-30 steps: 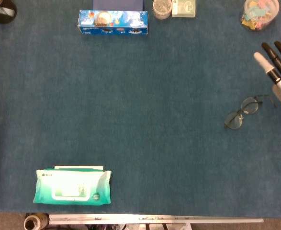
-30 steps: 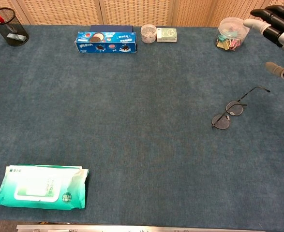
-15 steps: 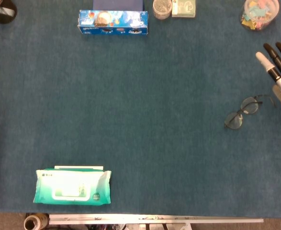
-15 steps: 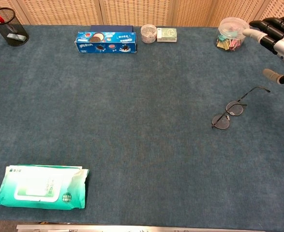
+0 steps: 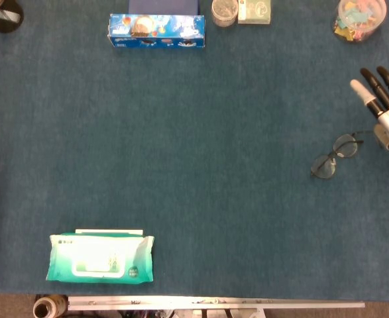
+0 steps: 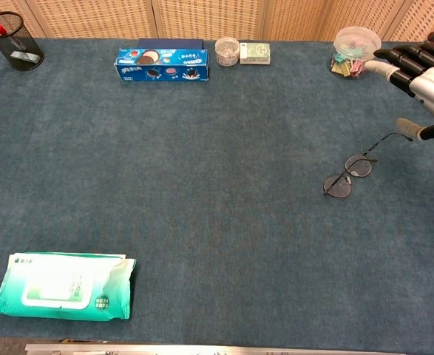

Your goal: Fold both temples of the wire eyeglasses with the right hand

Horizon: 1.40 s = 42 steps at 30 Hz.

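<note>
Hovering spread and empty, the right hand point(image 6: 422, 78) is nearing the wire eyeglasses point(image 6: 358, 168). Nudging the far temple point(image 6: 390, 137) inward gently should be avoiding skidding.

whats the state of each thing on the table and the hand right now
wire eyeglasses: lying on the cloth, at least one temple unfolded, not held
right hand: open, fingers extended, beside the far temple; contact unclear
wet wipes pack: lying flat, flap closed
cookie box: on its side, looks closed
clip tub: upright, holds coloured clips
pen cup: upright
</note>
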Motion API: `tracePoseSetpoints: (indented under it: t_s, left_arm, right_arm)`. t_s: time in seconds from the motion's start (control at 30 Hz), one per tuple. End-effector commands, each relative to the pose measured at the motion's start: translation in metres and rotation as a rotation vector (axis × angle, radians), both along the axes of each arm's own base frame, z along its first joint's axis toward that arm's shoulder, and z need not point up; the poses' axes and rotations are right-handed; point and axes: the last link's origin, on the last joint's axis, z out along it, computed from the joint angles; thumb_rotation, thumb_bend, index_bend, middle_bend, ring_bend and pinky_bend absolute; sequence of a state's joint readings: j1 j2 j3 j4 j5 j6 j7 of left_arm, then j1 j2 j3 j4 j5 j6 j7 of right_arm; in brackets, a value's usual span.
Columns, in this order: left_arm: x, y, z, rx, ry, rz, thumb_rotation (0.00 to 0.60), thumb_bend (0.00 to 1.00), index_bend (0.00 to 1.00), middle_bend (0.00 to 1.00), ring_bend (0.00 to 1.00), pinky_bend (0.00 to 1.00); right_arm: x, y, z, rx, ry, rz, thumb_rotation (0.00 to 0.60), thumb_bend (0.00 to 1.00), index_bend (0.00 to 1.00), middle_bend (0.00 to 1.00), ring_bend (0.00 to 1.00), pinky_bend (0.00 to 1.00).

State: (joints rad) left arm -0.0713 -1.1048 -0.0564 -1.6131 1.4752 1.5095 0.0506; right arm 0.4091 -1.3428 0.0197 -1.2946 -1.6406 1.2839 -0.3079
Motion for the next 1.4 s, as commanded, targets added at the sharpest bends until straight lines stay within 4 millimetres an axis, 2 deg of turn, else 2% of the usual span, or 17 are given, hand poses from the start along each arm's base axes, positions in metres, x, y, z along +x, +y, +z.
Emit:
tracePoseSetpoints:
  t_s: [0.03,0.6,1.07,1.4]
  left_arm:
    - [0.0,0.0,0.0,0.0,-0.001,0.0,0.6,0.67,0.49,0.5,0.54,0.71]
    - [0.0,-0.001,0.001,0.002,-0.006,-0.005,0.6,0.67,0.49,0.5,0.54,0.71]
    - [0.001,-0.002,0.003,0.008,-0.008,-0.007,0.6,0.67,0.49,0.5,0.54,0.71]
    - [0.001,-0.002,0.003,0.008,-0.009,-0.006,0.6,0.67,0.49,0.5,0.54,0.71]
  right_arm:
    - [0.001,0.0,-0.004,0.014,0.002,0.005,0.6,0.3,0.0,0.05,0.0,0.12]
    - [0.005,0.003,-0.03,0.087,0.01,0.016,0.6,0.3,0.0,0.05,0.0,0.12]
    - [-0.01,0.011,-0.049,0.156,0.059,-0.022,0.6,0.3,0.0,0.05,0.0,0.12]
    - [-0.013,0.01,-0.062,0.187,0.068,-0.033,0.6,0.3,0.0,0.05,0.0,0.12]
